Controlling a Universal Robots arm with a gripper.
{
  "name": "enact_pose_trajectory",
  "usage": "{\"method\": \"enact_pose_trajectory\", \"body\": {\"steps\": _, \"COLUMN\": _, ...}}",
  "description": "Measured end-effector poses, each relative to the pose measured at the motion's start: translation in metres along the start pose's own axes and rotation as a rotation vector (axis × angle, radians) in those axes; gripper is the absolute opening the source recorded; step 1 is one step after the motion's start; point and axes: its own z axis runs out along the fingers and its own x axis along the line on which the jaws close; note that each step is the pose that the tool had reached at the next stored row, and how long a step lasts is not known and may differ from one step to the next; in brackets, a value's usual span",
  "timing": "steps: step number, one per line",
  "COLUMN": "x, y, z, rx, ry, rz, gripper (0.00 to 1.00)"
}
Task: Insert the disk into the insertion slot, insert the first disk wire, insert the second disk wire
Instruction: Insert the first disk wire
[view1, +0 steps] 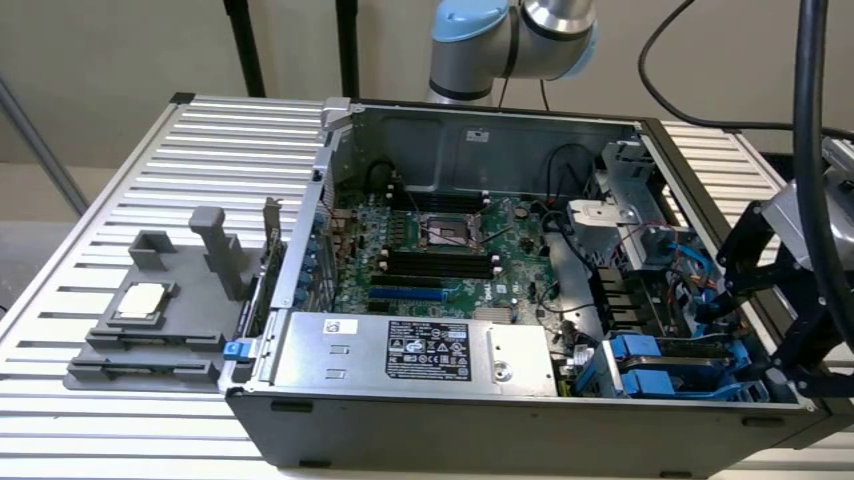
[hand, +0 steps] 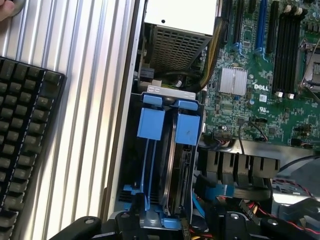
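Observation:
The disk (hand: 173, 170) stands edge-on in its blue carrier, whose two blue tabs (hand: 170, 122) stick out at one end. It sits inside the insertion slot (hand: 134, 165), the grey-blue cage (view1: 654, 365) at the case's front corner on the exterior view's right. My gripper (hand: 180, 226) hovers open just above the cage's near end with nothing between its black fingers (hand: 82, 226). In the exterior view the gripper (view1: 767, 300) hangs over the case's right wall. A loose blue cable (hand: 197, 206) and red and black wires (hand: 260, 212) lie beside the cage.
The silver labelled power supply box (view1: 414, 352) fills the case's front. The motherboard (view1: 441, 255) lies behind it. A black keyboard (hand: 25, 145) rests on the ribbed table beside the case. A fingertip (hand: 6, 7) touches the table. A grey fixture with a chip (view1: 147, 305) sits at the exterior view's left.

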Motion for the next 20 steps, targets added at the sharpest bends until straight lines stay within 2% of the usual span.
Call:
{"method": "enact_pose_trajectory", "body": {"steps": 4, "x": 0.0000, "y": -0.0004, "z": 0.0006, "rx": 0.0044, "ry": 0.0001, "rz": -0.022, "gripper": 0.59}}
{"method": "enact_pose_trajectory", "body": {"steps": 6, "x": 0.0001, "y": -0.0005, "z": 0.0010, "rx": 0.0058, "ry": -0.0016, "rz": -0.034, "gripper": 0.57}}
{"method": "enact_pose_trajectory", "body": {"steps": 7, "x": 0.0001, "y": -0.0007, "z": 0.0011, "rx": 0.0061, "ry": -0.0036, "rz": -0.038, "gripper": 0.51}}
{"method": "enact_pose_trajectory", "body": {"steps": 8, "x": 0.0001, "y": -0.0011, "z": 0.0012, "rx": 0.0064, "ry": -0.0058, "rz": -0.043, "gripper": 0.51}}
{"method": "enact_pose_trajectory", "body": {"steps": 9, "x": 0.0002, "y": -0.0015, "z": 0.0013, "rx": 0.0066, "ry": -0.0080, "rz": -0.048, "gripper": 0.44}}
{"method": "enact_pose_trajectory", "body": {"steps": 14, "x": 0.0004, "y": -0.0029, "z": 0.0018, "rx": 0.0083, "ry": -0.0224, "rz": -0.073, "gripper": 0.44}}
{"method": "enact_pose_trajectory", "body": {"steps": 20, "x": 0.0006, "y": -0.0037, "z": 0.0026, "rx": 0.0144, "ry": -0.0485, "rz": -0.107, "gripper": 0.44}}
